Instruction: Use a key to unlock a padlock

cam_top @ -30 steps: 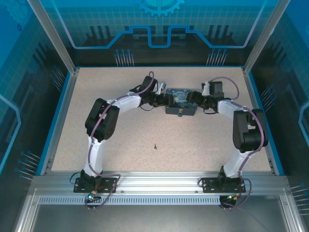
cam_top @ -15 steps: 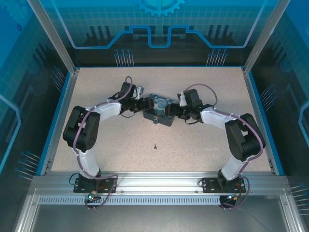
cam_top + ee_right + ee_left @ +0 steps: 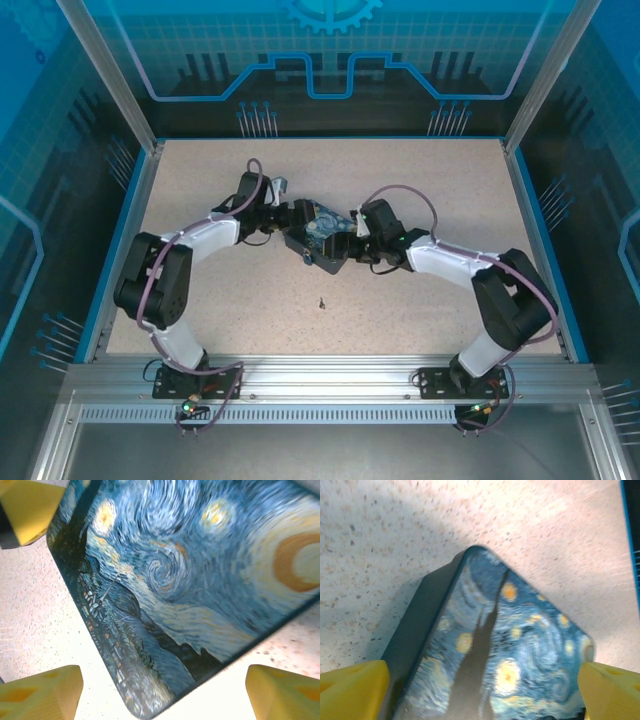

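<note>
Straddling the starry box (image 3: 325, 232) with spread fingers, left tool (image 3: 482, 667) and right tool (image 3: 164, 675) hold neither key (image 3: 321, 301), lying on the tabletop (image 3: 450, 180), nor padlock (image 3: 304, 257), so unlocking seems unstarted.

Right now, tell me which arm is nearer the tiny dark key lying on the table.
Right. The right arm has its jaws at the end of the painted box nearer the key; the left arm reaches the far end.

Left tool (image 3: 294, 214) and right tool (image 3: 349, 241), jaws wide, facing inward.
</note>
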